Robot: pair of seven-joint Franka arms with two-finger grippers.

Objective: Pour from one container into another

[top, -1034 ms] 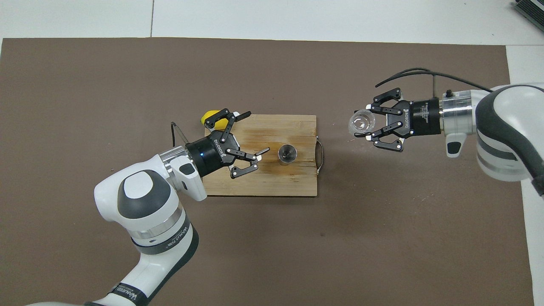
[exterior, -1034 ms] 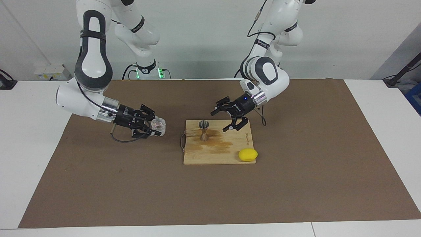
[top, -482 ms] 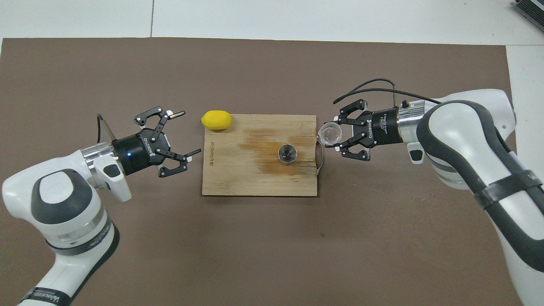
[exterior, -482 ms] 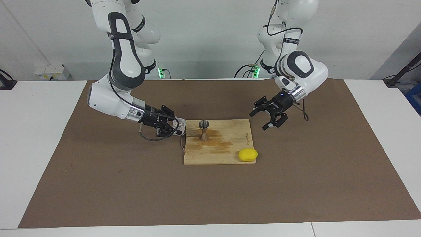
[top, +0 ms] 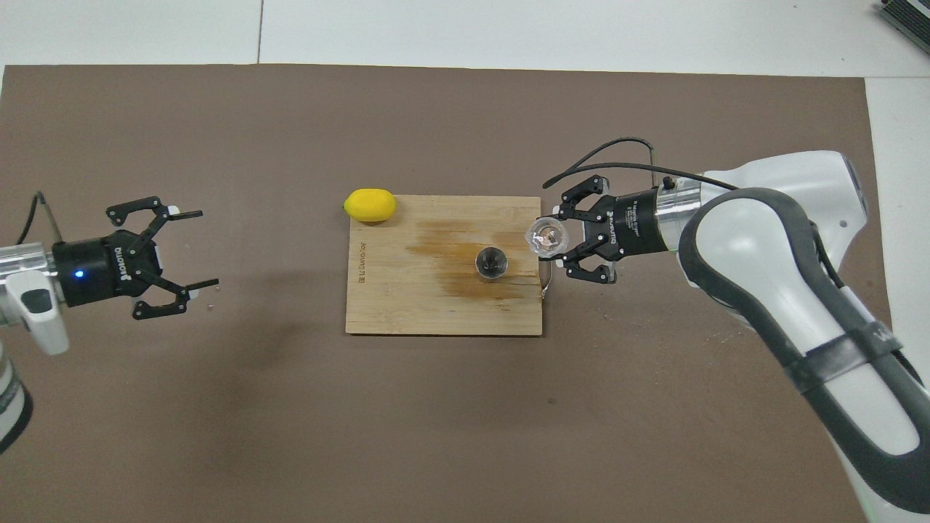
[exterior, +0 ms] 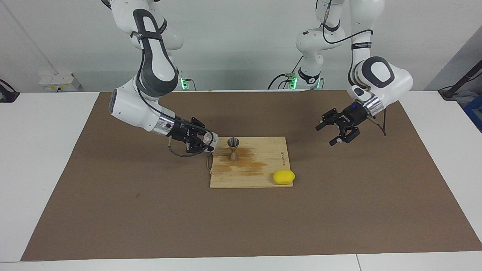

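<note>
A clear faceted glass tumbler (exterior: 209, 139) (top: 546, 235) hangs over the handle edge of the wooden board (exterior: 263, 177) (top: 407, 305). My right gripper (exterior: 208, 142) (top: 556, 242) is shut on it. The grey metal jigger (exterior: 233, 148) (top: 492, 262) stands upright on the board, a short way from the tumbler and apart from it. My left gripper (exterior: 325, 135) (top: 207, 248) is open and holds nothing. It hovers over the brown mat toward the left arm's end of the table, well clear of the board.
A yellow lemon (exterior: 284, 177) (top: 370, 205) lies at the board's corner farthest from the robots, toward the left arm's end. A dark wet stain spreads on the board around the jigger. A wire handle (exterior: 208, 162) sticks out from the board's edge under the tumbler.
My right gripper has carried the tumbler across the mat to the board's edge beside the jigger. My left gripper has drawn back from over the board, out over the mat.
</note>
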